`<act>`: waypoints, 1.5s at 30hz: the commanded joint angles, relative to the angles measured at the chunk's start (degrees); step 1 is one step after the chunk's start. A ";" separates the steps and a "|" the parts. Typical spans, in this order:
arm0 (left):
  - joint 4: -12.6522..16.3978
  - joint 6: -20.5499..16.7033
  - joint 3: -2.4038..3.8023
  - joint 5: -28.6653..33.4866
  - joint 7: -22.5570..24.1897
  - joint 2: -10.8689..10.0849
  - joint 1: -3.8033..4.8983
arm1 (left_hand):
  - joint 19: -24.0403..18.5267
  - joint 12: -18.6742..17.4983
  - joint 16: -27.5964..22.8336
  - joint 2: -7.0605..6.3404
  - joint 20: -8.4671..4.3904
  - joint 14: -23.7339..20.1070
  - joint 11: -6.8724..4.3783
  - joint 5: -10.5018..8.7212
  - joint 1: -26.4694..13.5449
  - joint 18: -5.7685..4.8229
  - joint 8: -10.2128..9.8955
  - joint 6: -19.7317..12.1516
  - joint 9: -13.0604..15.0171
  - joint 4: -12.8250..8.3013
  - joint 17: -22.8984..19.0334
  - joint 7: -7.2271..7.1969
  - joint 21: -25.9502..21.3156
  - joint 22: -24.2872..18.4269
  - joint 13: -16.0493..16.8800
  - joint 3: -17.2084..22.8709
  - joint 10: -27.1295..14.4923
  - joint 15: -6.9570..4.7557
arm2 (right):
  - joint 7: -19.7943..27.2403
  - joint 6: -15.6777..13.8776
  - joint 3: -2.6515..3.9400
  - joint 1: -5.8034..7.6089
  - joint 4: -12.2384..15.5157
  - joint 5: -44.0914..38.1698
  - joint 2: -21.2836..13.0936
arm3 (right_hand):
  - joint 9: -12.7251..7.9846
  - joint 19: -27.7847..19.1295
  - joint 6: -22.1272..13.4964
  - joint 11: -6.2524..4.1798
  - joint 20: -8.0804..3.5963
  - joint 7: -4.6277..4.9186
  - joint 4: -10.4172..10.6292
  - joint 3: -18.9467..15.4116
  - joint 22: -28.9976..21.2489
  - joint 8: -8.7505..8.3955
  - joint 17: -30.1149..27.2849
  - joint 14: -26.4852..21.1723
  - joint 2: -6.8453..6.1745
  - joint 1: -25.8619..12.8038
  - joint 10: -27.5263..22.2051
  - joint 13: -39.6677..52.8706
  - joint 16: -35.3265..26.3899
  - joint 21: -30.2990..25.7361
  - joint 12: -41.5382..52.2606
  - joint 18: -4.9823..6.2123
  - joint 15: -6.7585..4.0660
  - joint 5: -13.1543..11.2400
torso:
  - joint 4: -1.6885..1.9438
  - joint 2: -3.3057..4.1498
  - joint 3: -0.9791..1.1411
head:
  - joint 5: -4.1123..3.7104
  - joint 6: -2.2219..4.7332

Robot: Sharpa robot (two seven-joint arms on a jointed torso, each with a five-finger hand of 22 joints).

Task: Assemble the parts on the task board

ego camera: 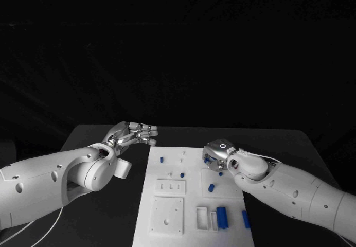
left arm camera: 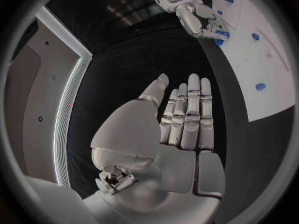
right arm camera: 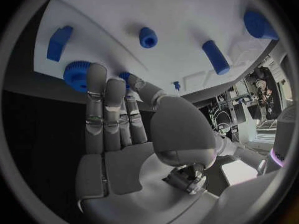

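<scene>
The task board point(ego camera: 167, 206) is a long white plate in the lower middle of the head view, running from mid-frame down to the bottom edge, with square raised panels and small holes on its face. Blue parts sit on it: a small peg point(ego camera: 159, 160) near its upper left corner, a short cylinder point(ego camera: 211, 188) mid-right, and 2 upright bars point(ego camera: 223, 217) near the lower right.

The left hand point(ego camera: 134, 135) hovers over the black table point(ego camera: 96, 139) just left of the board's upper end, fingers straight and side by side, holding nothing.

The right hand point(ego camera: 219, 154) rests at the board's upper right edge, fingertips point(right arm camera: 96, 77) touching a blue toothed wheel point(right arm camera: 76, 75); whether it grips the wheel I cannot tell.
</scene>
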 commanded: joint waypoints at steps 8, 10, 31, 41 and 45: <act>-0.25 0.89 0.05 0.37 0.15 0.15 0.13 | 0.58 -0.26 0.28 -0.50 0.00 -0.30 0.01 -0.02 -0.05 -0.58 -0.10 -0.51 -0.03 0.39 -0.09 -0.03 -0.20 -0.22 0.08 0.09 -0.45 0.06 | -2.22 -3.00 0.05 0.47 1.83 -1.85 0.59 | -0.10 -0.31 0.68 -0.30 -0.03 -0.11 0.08 0.68 2.80 -0.18 0.16 -0.07 0.24 0.26 0.67 0.08 -0.07 -1.23 0.23 0.31 -0.34 -0.39 | 0.03 0.15 0.02 | 0.48 0.52; -0.37 0.88 0.05 0.39 0.16 0.20 0.13 | 0.58 -0.26 0.28 -0.50 0.00 -0.30 0.01 -0.02 -0.05 -0.58 -0.10 -0.51 -0.03 0.39 -0.09 -0.03 -0.20 -0.22 0.08 0.09 -0.45 0.06 | -2.55 -3.15 0.06 0.68 1.98 -1.95 0.86 | -0.10 -0.21 0.71 -0.31 -0.02 -0.15 0.08 0.80 3.28 -0.17 0.17 -0.09 0.22 0.27 0.67 0.08 -0.06 -1.56 0.24 0.34 -0.35 -0.36 | 0.09 0.14 0.00 | 0.68 0.46; -1.14 0.96 0.07 0.41 0.17 1.53 0.15 | 0.53 -0.27 0.24 -0.64 0.05 -0.34 0.10 -0.02 0.07 -0.56 -0.13 -0.58 -0.05 0.58 -0.12 0.02 -0.12 -0.49 0.08 0.14 -0.73 0.11 | -4.23 -3.75 0.13 2.28 -1.45 -2.71 6.72 | -0.10 0.28 0.69 -0.29 -0.03 -0.14 0.16 1.06 5.88 -0.17 0.16 -0.12 0.09 0.19 0.60 0.07 -0.10 -3.07 0.23 0.44 -0.37 -0.29 | 0.20 0.36 -0.08 | 1.87 0.78; -1.17 0.96 0.07 0.43 0.13 2.00 0.23 | 0.54 -0.26 0.24 -0.64 0.06 -0.34 0.13 -0.04 0.02 -0.56 -0.14 -0.61 -0.05 0.70 -0.12 0.03 -0.09 -0.57 0.08 0.12 -0.78 0.12 | -5.09 -3.58 0.14 2.52 -3.42 -3.37 9.01 | -0.10 0.53 0.69 -0.29 -0.02 -0.14 0.12 1.08 7.16 -0.16 0.13 -0.12 0.11 0.15 0.58 0.07 -0.08 -3.93 0.23 0.47 -0.38 -0.26 | 0.46 0.58 -0.13 | 2.21 0.80; -0.96 0.86 0.07 0.44 0.13 2.03 0.54 | 0.54 -0.26 0.24 -0.64 0.06 -0.34 0.13 -0.04 0.02 -0.56 -0.14 -0.61 -0.05 0.70 -0.12 0.03 -0.09 -0.57 0.08 0.12 -0.78 0.12 | -5.37 -3.78 0.14 2.62 -3.89 -3.58 9.51 | -0.10 0.53 0.69 -0.29 -0.02 -0.14 0.12 1.08 7.16 -0.16 0.13 -0.12 0.11 0.15 0.58 0.07 -0.08 -3.93 0.23 0.47 -0.38 -0.26 | 0.49 0.79 -0.16 | 2.41 0.98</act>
